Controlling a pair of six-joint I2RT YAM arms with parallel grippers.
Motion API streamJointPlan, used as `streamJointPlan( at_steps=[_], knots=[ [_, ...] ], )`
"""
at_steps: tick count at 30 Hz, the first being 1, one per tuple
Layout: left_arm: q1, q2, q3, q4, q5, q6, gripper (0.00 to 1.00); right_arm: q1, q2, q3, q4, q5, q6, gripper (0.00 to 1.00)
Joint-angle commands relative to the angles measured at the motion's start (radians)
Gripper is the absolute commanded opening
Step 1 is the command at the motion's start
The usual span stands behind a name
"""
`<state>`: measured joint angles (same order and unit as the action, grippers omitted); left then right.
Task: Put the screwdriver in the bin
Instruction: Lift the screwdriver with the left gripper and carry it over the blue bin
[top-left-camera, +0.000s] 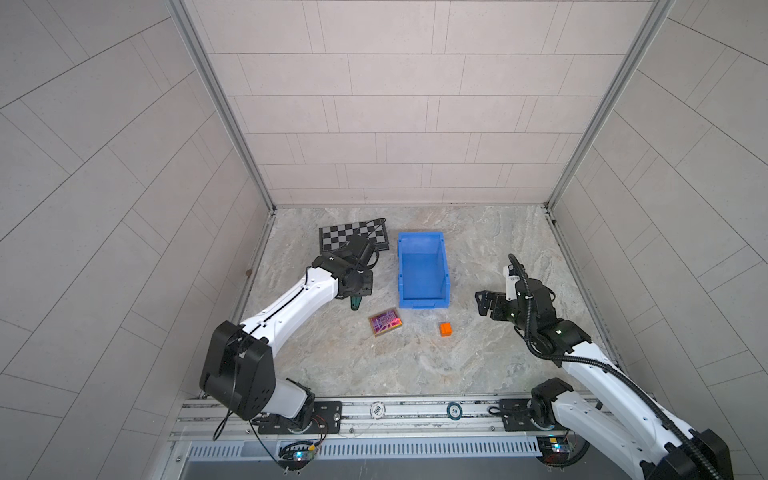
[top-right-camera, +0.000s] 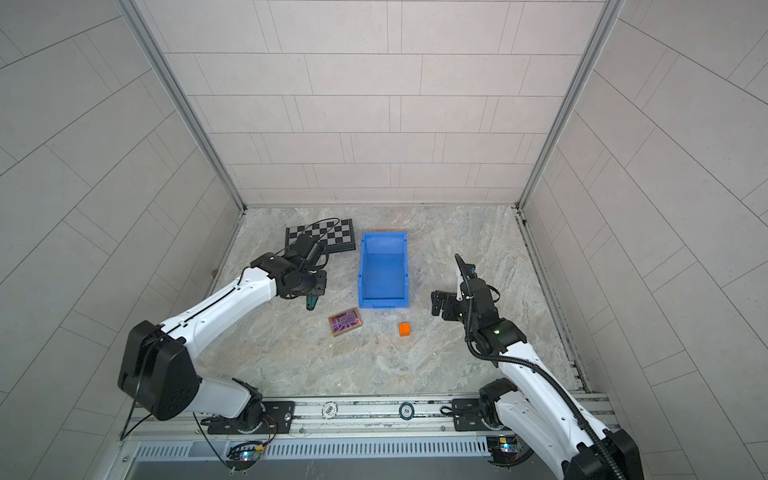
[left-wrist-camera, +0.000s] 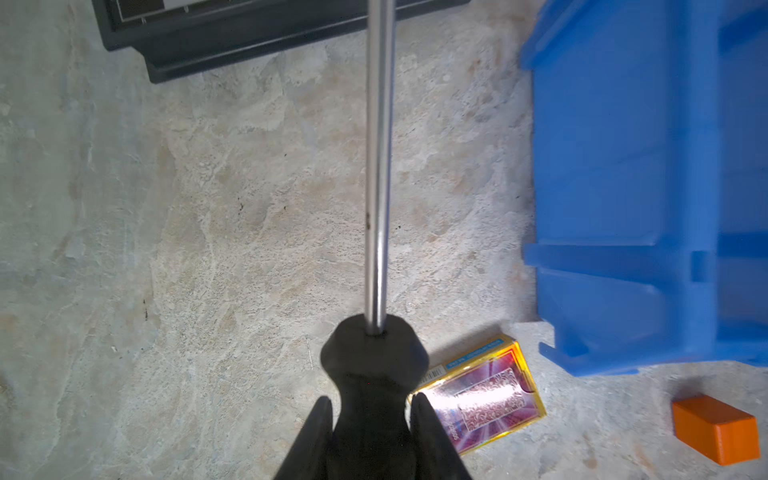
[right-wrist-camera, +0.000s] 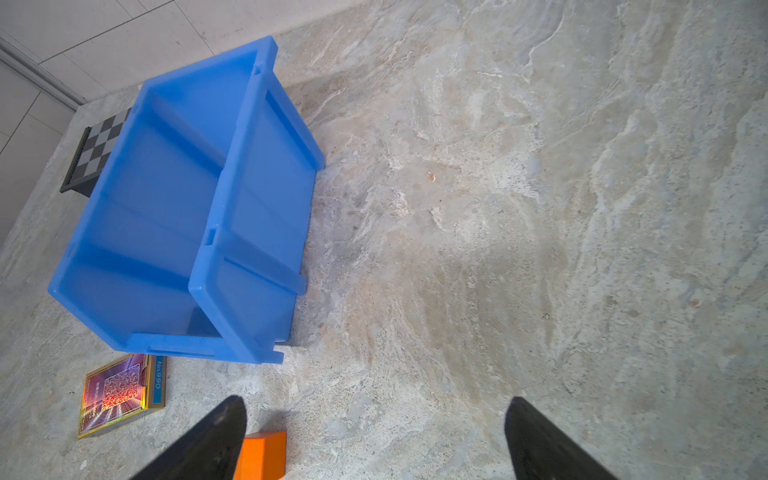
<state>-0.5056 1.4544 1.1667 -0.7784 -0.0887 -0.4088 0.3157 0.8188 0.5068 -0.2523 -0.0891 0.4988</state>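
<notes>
Overhead, in a top view, the left tool (top-left-camera: 358, 291) hangs just left of the rectangular bright blue plastic bin (top-left-camera: 401, 270), outside it, with the slim green-and-black-handled screwdriver (top-left-camera: 354, 305) poking out below. Left wrist: that tool is clamped tight on the handle. Right wrist: the right tool (right-wrist-camera: 374, 409) gapes wide, empty, beside the bin.

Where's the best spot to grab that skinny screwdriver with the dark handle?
The slim screwdriver with the dark green-black handle: pinch the handle's narrow waist behind its bulge, coming from the butt end along the shaft, as the left end effector does. The thin round shaft would likely slip.
</notes>
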Motion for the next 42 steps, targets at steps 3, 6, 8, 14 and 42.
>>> streamJointPlan(
  at_steps=[3, 6, 8, 14, 42],
  knots=[
    [-0.121, 0.069, 0.186, -0.098, -0.058, 0.028, 0.08, -0.017, -0.047, 0.018, -0.015, 0.005, 0.015, 0.99],
    [-0.200, 0.135, 0.303, -0.110, -0.066, 0.028, 0.08, -0.037, -0.073, 0.014, -0.029, -0.005, 0.021, 0.99],
    [-0.249, 0.189, 0.379, -0.110, -0.069, 0.029, 0.08, -0.051, -0.093, 0.011, -0.041, -0.014, 0.022, 0.99],
    [-0.341, 0.406, 0.583, -0.146, -0.095, 0.054, 0.06, -0.093, -0.146, 0.007, -0.091, -0.039, 0.016, 0.99],
    [-0.317, 0.685, 0.751, -0.131, -0.144, 0.057, 0.07, -0.215, -0.220, -0.010, -0.165, -0.129, -0.008, 0.99]
  ],
)
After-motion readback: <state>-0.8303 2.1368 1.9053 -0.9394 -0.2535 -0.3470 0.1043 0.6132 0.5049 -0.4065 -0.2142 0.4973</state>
